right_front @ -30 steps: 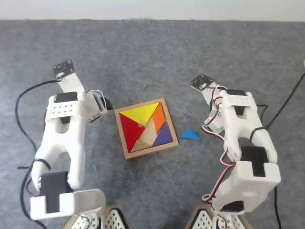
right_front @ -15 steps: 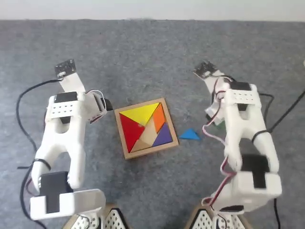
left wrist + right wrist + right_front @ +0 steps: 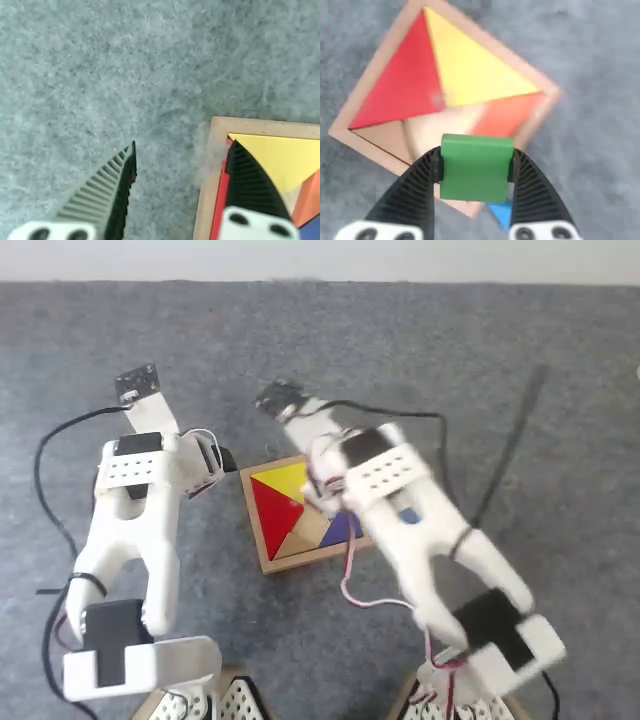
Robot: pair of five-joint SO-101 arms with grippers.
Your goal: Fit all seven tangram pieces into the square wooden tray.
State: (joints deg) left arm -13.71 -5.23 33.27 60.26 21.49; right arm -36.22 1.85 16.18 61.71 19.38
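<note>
Right jaws pinch the green piece (image 3: 476,170) over the tray (image 3: 270,126), while left jaws hang spread at its corner. Seated so far: red (image 3: 400,85), yellow (image 3: 470,70), orange (image 3: 510,117), purple (image 3: 345,530). By my read, green and the blue piece (image 3: 501,214), lying on the counter (image 3: 100,75) beside the tray, remain.

The left arm (image 3: 135,510) stands bent at the left of the bench, its forearm pointing away from its base. The left hand (image 3: 183,146) is held low, its two fingers spread wide apart. The right arm (image 3: 400,502) stretches diagonally towards the left arm, and the right hand (image 3: 476,155) points downward, clamped on a green piece (image 3: 476,172).
</note>
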